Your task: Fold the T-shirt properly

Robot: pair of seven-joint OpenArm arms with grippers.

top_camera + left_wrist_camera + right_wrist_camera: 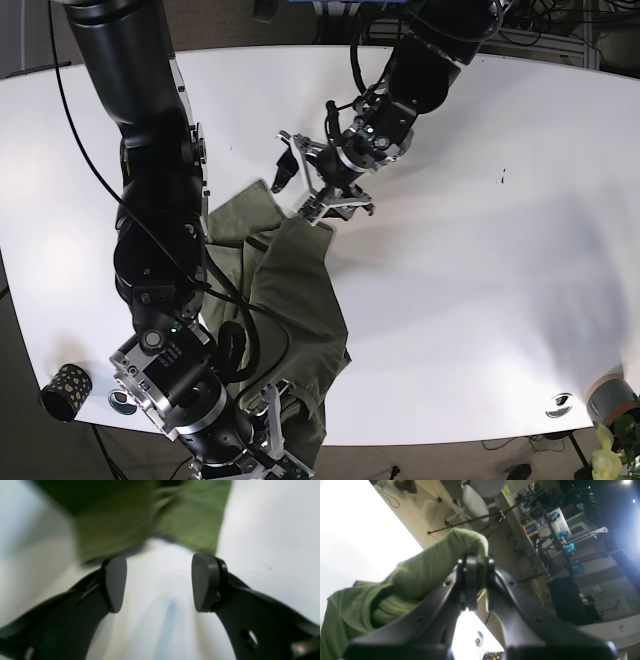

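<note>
On the broad white table (480,260) the crumpled olive-green cotton T-shirt (295,290) lies bunched toward the near left. The right gripper (476,585) is clamped on a raised fold at the near hem, while the left gripper (158,583) hangs with jaws spread, empty, just beside the far edge. With only one corner held, lifting could drag the cloth into a twisted heap, or the thick fold may slip free.
</note>
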